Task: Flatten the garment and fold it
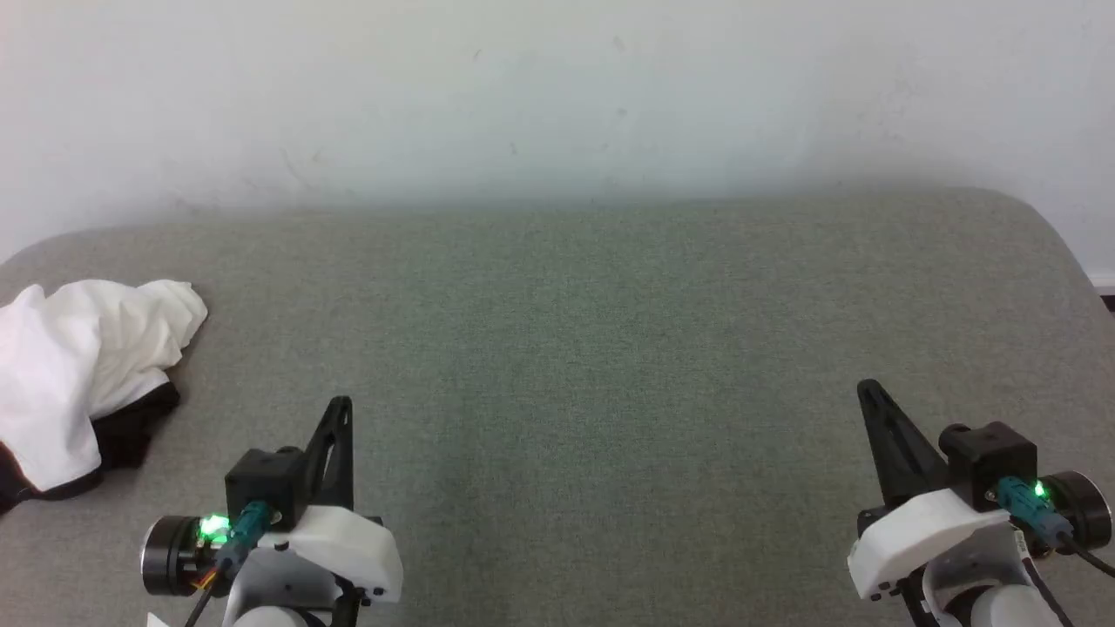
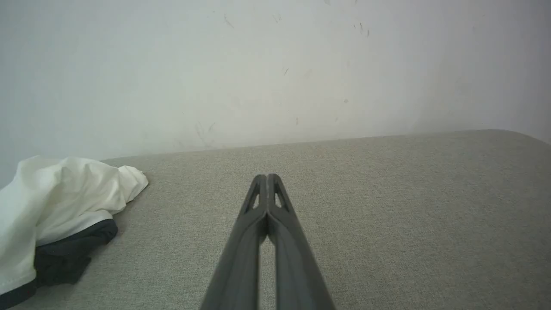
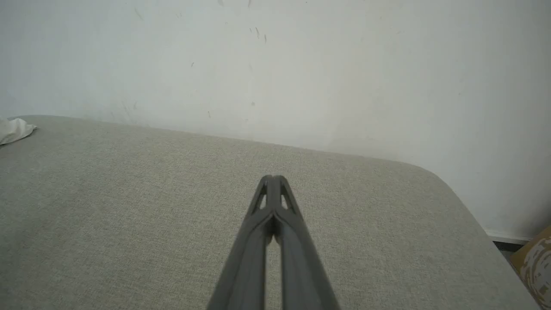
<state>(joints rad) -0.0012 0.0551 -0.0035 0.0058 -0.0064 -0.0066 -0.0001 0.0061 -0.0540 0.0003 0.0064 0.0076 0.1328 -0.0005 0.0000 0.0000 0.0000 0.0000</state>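
At the left edge of the cushion (image 1: pixel 610 348), head view: the garment (image 1: pixel 83 366) lies bunched, white over black; a careless tug could likely drag it off
Arms, head view: left gripper (image 1: pixel 341 407) and right gripper (image 1: pixel 868 392) low, well apart, both clenched on nothing, pointing up the cushion
Left wrist view: jaws sealed; garment off to the left, so a straight reach would miss it
Right wrist view: jaws sealed; a white corner of garment far left, likely beyond easy reach
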